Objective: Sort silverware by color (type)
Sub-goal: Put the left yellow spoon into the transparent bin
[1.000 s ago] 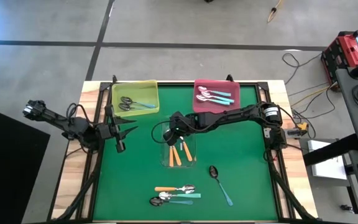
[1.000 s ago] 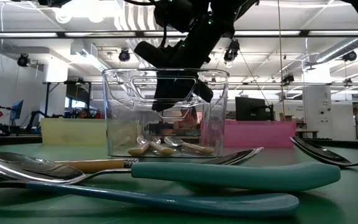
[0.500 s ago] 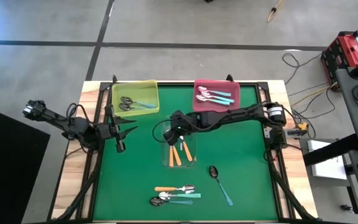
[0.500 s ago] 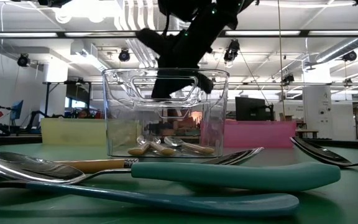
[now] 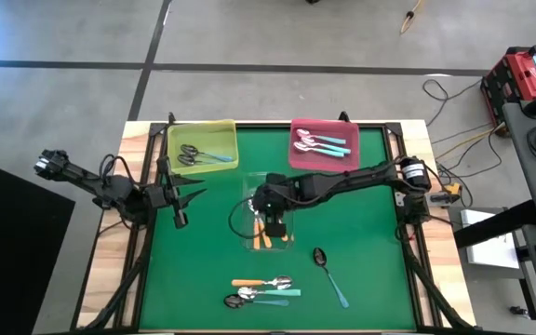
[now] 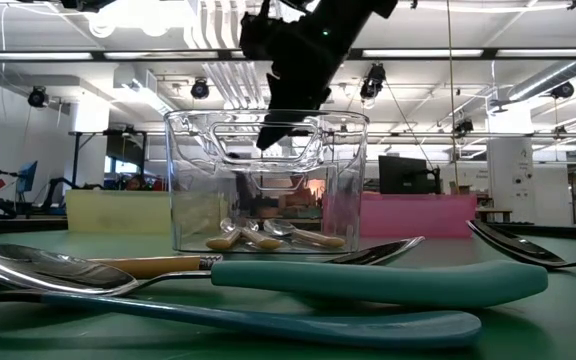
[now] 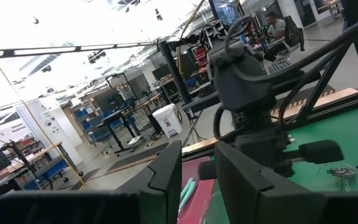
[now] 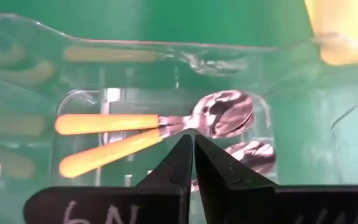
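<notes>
The silverware is small spoons. Orange-handled ones (image 8: 107, 123) lie in a clear tray (image 5: 249, 244) at mid-table. My right gripper (image 8: 193, 142) hangs shut and empty just above that tray, pointing steeply down; in the low view its tip (image 6: 266, 143) stands at the tray's rim height. On the green mat near the front lie an orange-handled spoon (image 5: 261, 282), a teal-handled one (image 5: 277, 292) and a blue-handled dark one (image 5: 331, 276). My left gripper (image 5: 192, 207) waits open at the table's left, holding nothing.
A yellow tray (image 5: 202, 135) at the far left holds dark spoons with blue handles. A pink tray (image 5: 296, 156) at the far middle holds teal-handled spoons. Bare green mat lies to the right of the clear tray and along the left front.
My right gripper has risen out of the clear tray's mouth and shifted a little toward the table's near side, rolling about its own axis as it went. The orange-handled spoons stay lying in the tray.
</notes>
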